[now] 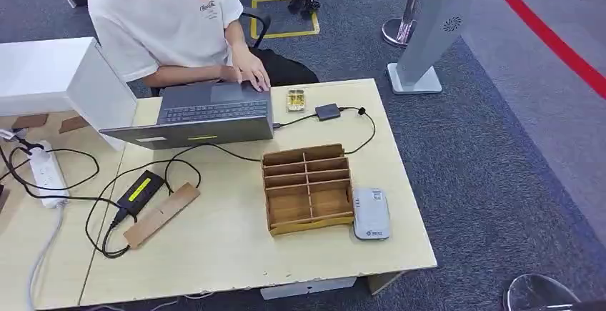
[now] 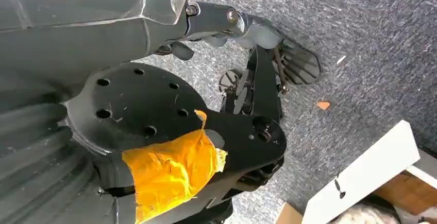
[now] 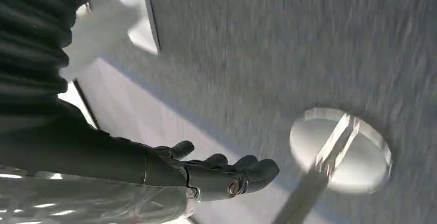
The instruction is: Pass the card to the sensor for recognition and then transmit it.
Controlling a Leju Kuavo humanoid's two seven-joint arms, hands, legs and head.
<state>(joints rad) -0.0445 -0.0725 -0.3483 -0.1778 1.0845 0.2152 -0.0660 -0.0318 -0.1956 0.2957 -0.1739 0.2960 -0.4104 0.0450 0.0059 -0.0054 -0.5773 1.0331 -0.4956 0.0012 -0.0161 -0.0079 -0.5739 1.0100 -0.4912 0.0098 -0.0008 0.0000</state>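
Pale wooden desk [image 1: 236,254]: white card reader [image 1: 371,213] right of brown slotted wooden box [image 1: 307,188]; both hands hang empty, right hand [image 3: 216,171] loosely uncurled, left hand [image 2: 257,49] unclenched; card pickup not started, reach next.

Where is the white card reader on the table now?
In the head view, the white card reader lies flat near the table's front right corner, right beside the wooden divided box.
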